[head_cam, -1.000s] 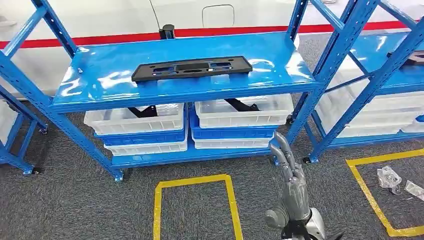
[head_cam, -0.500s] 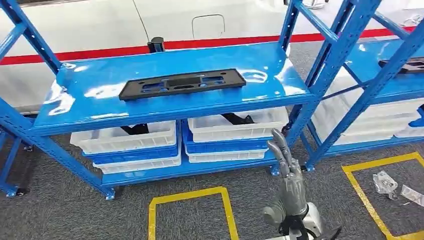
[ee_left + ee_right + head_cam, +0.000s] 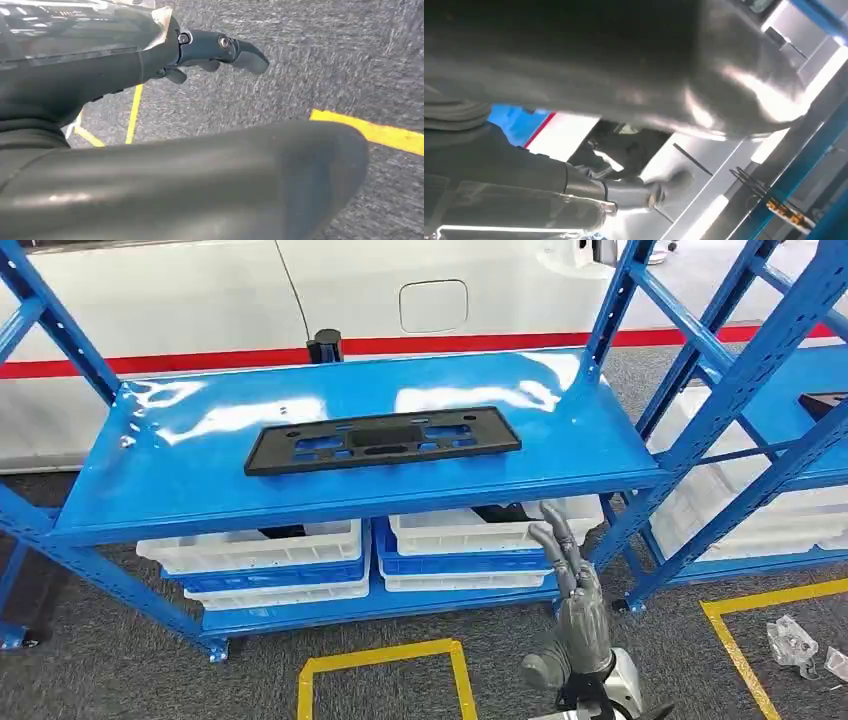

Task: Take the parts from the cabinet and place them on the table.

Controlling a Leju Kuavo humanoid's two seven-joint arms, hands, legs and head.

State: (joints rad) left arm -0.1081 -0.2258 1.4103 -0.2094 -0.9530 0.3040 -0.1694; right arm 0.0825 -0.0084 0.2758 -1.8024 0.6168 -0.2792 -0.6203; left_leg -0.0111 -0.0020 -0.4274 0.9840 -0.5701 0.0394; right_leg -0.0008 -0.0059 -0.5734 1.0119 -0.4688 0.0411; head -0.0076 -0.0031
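Head view shows the whole scene shifted against the picture half a second earlier: the blue rack (image 3: 350, 502) sits larger and lower in frame, so the camera has moved closer, not the things. That suggests the approach to the cabinet is nearly done and the reach comes next.

A flat black part (image 3: 382, 441) lies on the rack's top shelf at about 11 o'clock from the right hand (image 3: 572, 585), well apart from it. That hand rises at 4 o'clock of the frame, released, fingers stretched upward and holding nothing. The left hand (image 3: 210, 50) hangs over the carpet in its wrist view, fingers loosely out, nothing in them.

Under the shelf, white bins (image 3: 255, 548) are stacked on blue trays (image 3: 270, 575). Dark parts lie in the upper bins at 8 and 5 o'clock of the black part; their shape is mostly hidden. No table is visible.
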